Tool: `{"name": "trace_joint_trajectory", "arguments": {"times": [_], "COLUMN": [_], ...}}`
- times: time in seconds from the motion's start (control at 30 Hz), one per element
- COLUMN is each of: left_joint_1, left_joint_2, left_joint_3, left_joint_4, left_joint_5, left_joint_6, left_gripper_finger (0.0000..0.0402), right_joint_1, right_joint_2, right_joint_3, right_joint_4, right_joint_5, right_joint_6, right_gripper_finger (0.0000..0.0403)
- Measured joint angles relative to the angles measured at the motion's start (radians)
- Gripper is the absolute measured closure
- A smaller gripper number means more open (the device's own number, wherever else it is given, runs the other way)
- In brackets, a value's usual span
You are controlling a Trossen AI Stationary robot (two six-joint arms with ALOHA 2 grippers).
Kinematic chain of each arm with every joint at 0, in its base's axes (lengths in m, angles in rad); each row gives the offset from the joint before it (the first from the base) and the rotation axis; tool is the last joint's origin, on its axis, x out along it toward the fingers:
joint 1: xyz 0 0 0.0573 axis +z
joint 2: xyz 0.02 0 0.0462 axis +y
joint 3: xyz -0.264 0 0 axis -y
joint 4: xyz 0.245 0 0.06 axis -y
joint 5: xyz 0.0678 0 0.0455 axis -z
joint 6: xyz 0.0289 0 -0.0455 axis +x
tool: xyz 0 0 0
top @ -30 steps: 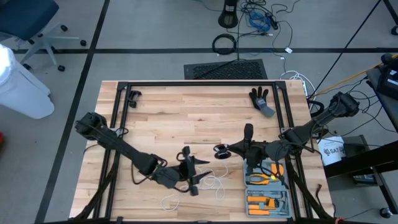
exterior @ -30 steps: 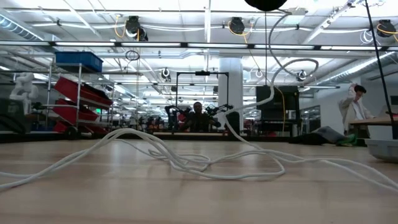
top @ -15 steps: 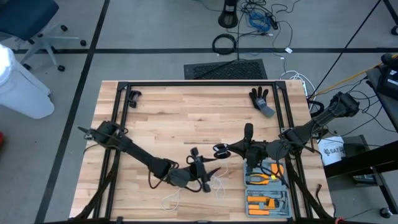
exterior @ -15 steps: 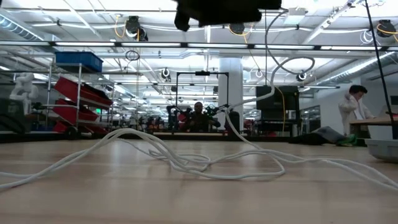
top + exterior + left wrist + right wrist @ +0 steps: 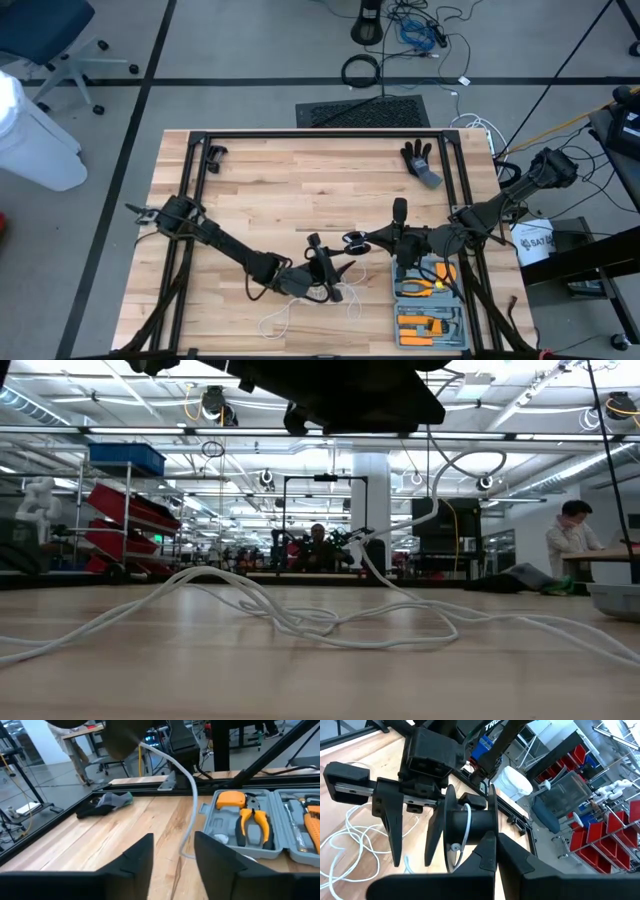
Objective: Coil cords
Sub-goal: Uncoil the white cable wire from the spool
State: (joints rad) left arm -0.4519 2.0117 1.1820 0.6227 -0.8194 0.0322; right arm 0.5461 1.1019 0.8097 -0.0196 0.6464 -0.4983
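The cord [image 5: 350,300] is a thin white string lying in loose loops on the wood near the table's front edge [image 5: 320,622]. One strand [image 5: 191,795] rises to the small black reel [image 5: 470,822], which hangs above the table's middle [image 5: 353,240]. My right gripper [image 5: 490,840] reaches in from the right and is shut on the reel. My left gripper [image 5: 335,272] hovers open just in front of the reel, above the loops. The hanging strand shows through the gap of its fingers [image 5: 174,836], beyond the tips and apart from them. My right gripper pinches the rim of the reel's nearer flange [image 5: 492,827] between its two fingers. The fingers come roughly level from the table's right side. The reel is lifted clear of the table, its flanges standing upright. The cord [image 5: 465,827] hangs slack from its hub down to the wood.
An open grey tool case [image 5: 430,300] with orange pliers [image 5: 252,822] lies at the front right, close to both grippers. A black glove [image 5: 420,160] lies at the far right. Black frame rails [image 5: 320,135] border the table. A person [image 5: 575,535] stands far behind.
My left gripper has come down and gone toward the table's right edge, closer to the reel; in the low view it now darkens the top. The reel, the right gripper and the cord loops have kept still.
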Motion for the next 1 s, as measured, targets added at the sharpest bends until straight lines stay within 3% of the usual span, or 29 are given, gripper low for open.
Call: {"name": "trace_joint_trajectory", "arguments": {"times": [0.3, 0.4, 0.63, 0.8, 1.0], "left_joint_1": [0.0, 0.001, -0.035, -0.053, -0.066], "left_joint_2": [0.0, 0.0, -0.035, -0.14, -0.286], "left_joint_3": [0.0, 0.0, 0.0, 0.0, 0.0], "left_joint_4": [0.026, 0.023, -0.013, -0.223, -0.661], "left_joint_5": [0.005, -0.004, -0.183, -0.24, -0.246], "left_joint_6": [-0.028, -0.036, 0.117, 0.127, -0.101], "left_gripper_finger": [0.039, 0.0393, 0.0399, 0.04, 0.0401], "right_joint_1": [0.0, 0.0, 0.0, 0.0, 0.003], "right_joint_2": [0.0, 0.0, 0.0, 0.0, 0.0], "right_joint_3": [0.0, 0.0, 0.0, 0.0, 0.0], "right_joint_4": [0.0, 0.0, 0.0, 0.0, 0.001], "right_joint_5": [0.0, 0.0, 0.0, 0.004, 0.007], "right_joint_6": [0.009, 0.018, 0.046, 0.069, 0.072], "right_gripper_finger": [0.0403, 0.0403, 0.0403, 0.0403, 0.0403]}}
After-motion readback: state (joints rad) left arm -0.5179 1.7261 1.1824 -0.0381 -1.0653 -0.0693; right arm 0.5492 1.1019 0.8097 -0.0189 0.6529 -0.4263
